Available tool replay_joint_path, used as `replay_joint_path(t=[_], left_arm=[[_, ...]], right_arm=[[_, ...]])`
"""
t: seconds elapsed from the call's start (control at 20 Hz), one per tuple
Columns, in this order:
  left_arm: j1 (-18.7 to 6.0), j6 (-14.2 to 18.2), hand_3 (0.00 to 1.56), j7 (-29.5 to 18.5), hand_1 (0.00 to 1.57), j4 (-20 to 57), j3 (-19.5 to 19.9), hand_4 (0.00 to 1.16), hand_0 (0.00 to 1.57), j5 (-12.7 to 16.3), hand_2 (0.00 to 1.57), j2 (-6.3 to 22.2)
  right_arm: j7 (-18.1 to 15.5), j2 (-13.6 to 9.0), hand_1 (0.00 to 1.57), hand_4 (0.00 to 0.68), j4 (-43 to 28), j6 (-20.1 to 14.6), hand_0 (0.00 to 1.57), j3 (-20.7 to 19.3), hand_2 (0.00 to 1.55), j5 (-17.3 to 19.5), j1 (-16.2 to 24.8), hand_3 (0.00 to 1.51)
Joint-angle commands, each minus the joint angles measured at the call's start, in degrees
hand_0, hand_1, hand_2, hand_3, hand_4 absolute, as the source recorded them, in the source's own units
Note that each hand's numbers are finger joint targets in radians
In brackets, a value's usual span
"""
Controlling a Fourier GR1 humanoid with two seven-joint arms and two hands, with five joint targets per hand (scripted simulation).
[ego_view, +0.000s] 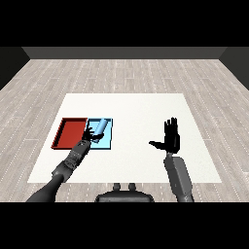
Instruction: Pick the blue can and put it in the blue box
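Note:
The blue can is a pale blue cylinder inside the outline of the light blue tray, leaning toward the far side. My left hand reaches in from the lower left, its fingers and thumb spread open beside the can's near end. I cannot tell whether the can touches the tray floor. My right hand is held up over the table's right half with fingers straight and thumb out to the left, holding nothing.
The red tray lies directly left of the light blue tray, touching it, and my left forearm crosses near its front right corner. The white table stretches between the trays and my right hand.

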Motion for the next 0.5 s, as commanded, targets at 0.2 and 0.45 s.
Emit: replay_joint_path(t=[0.2, 0.45], left_arm=[[-2.70, -0.87, 0.00, 1.25, 0.00, 3.22, 0.59, 0.00, 0.00, -2.10, 0.00, -0.24], [-0.87, 5.50, 0.00, -7.36, 0.00, -1.34, 4.18, 0.00, 0.00, 0.44, 0.00, -0.14]], right_arm=[[0.29, -1.24, 0.00, 0.000, -4.85, 2.37, 0.00, -1.16, 0.00, -1.36, 4.48, 0.00], [-0.20, 0.60, 0.00, 0.000, -1.04, 0.67, 0.00, -0.86, 0.00, 0.10, 0.25, 0.00]])
